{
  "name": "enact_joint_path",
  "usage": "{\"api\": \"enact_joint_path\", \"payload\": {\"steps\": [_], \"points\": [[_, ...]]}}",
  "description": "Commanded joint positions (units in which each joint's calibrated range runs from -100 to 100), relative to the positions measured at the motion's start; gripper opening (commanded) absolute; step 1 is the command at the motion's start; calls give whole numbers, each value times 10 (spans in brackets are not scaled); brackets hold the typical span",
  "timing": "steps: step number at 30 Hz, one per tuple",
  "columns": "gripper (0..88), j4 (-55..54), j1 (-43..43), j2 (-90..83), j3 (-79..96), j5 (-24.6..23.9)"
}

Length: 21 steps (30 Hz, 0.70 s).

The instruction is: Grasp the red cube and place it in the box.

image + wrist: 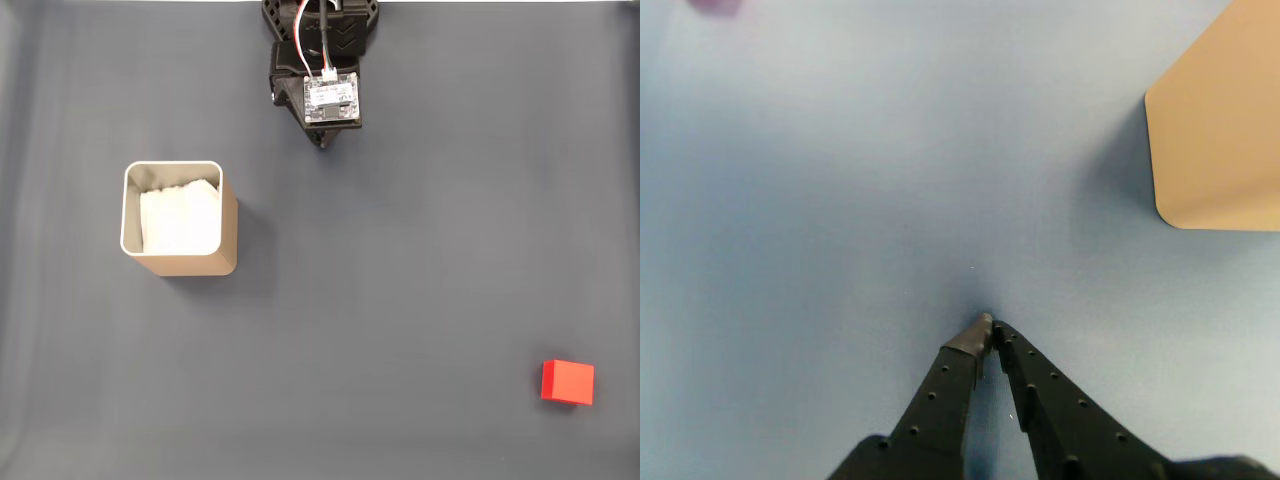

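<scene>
Red cube (568,382) lies far from the box (182,262); end effector (990,328) fingertips together, gripping nothing.

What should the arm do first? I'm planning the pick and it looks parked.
Probably open the jaws and swing toward the red cube. The gripper is shut with its tips together, holding nothing, up by the arm's base, while the cube sits alone at the fixed view's lower right, far from the box.

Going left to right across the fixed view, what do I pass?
The box with its white lining, then the arm with its gripper at the top edge, then the red cube at the lower right, all on the dark grey table.
</scene>
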Motion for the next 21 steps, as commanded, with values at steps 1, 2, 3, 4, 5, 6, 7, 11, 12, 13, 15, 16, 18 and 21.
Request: {"api": "enact_joint_path", "payload": {"steps": [1,2,3,4,5,6,7,11,12,13,15,16,18,21], "points": [[1,4,5,0,9,-3],[1,4,6,0,9,-2],[1,2,6,0,9,0],[1,2,6,0,9,1],[1,2,6,0,9,1],[1,2,6,0,9,1],[1,2,6,0,9,1],[1,2,6,0,9,1],[1,2,6,0,9,1],[1,2,6,0,9,1],[1,2,6,0,9,1],[1,2,6,0,9,1],[1,2,6,0,9,1],[1,2,5,0,9,1]]}}
